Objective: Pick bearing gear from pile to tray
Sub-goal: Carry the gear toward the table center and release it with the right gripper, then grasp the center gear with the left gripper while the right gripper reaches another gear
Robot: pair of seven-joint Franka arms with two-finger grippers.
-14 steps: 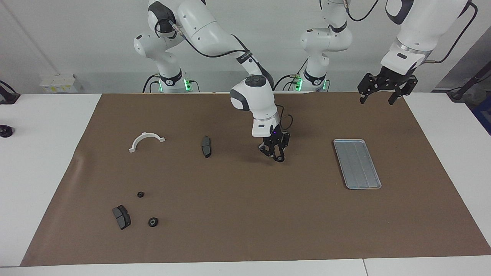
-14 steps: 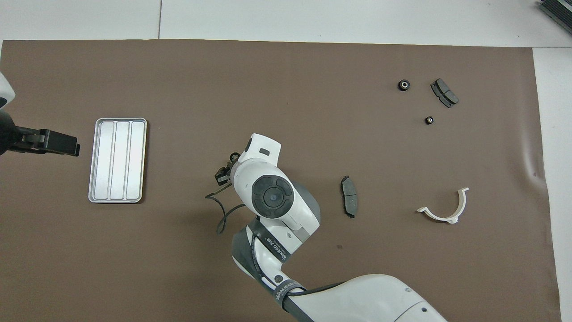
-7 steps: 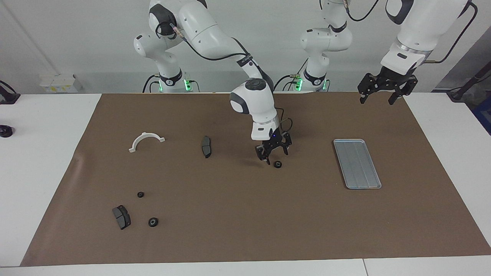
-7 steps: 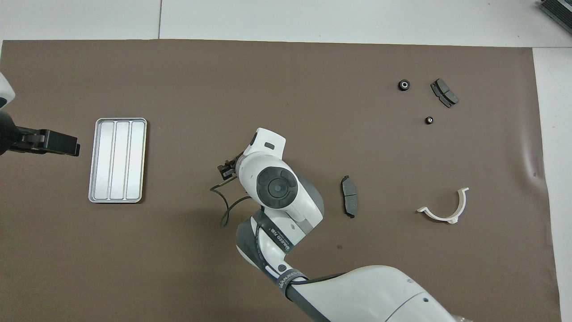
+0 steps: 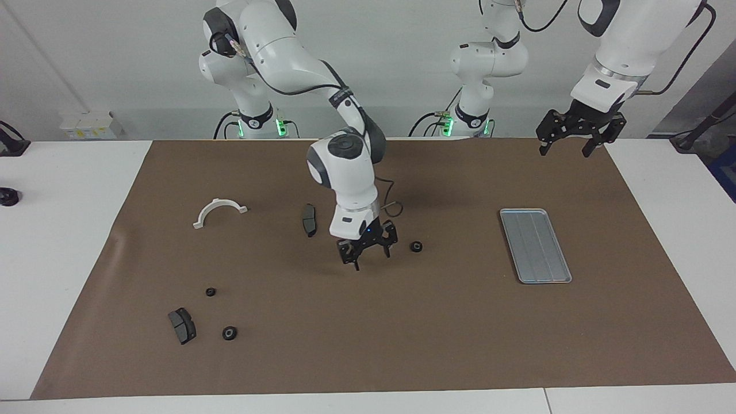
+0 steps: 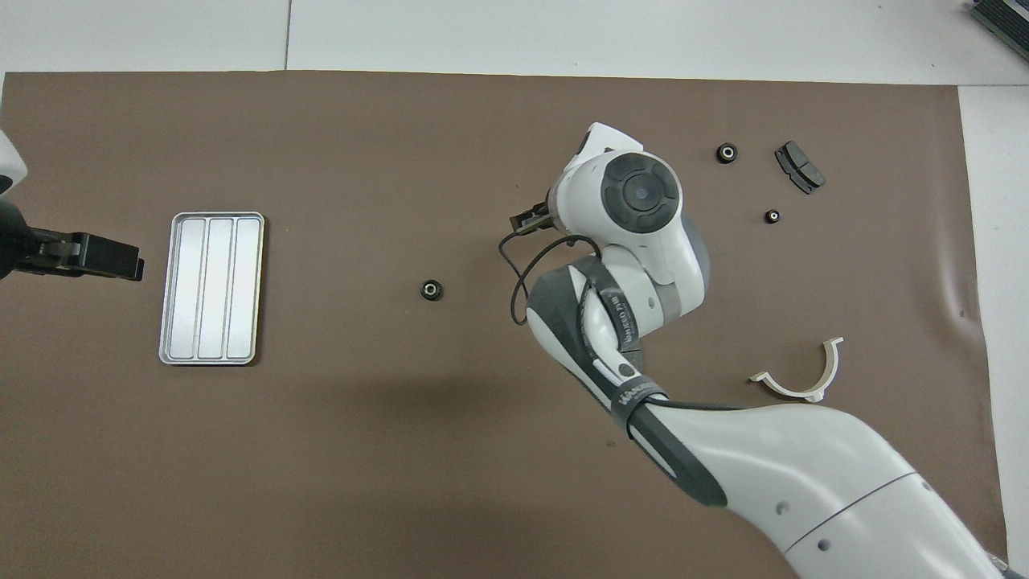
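One gear (image 5: pixel 416 246) lies alone on the brown mat (image 5: pixel 368 345), between my right gripper (image 5: pixel 367 253) and the tray (image 5: pixel 535 245), which looks bare, so nothing is delivered yet. My right gripper hangs just above the mat, jaws wide and holding nothing. The left gripper (image 5: pixel 578 137) waits, also wide. I count three gears, two brake pads, though one is partly hidden from overhead, and one white bracket (image 5: pixel 219 211).

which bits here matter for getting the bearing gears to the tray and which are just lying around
Job:
- gear lying on the mat, short of the tray
- two gears at the right arm's end
- tray
- right hand, open, empty
- left hand, open, waiting

Lying about:
- white bracket
- brake pads
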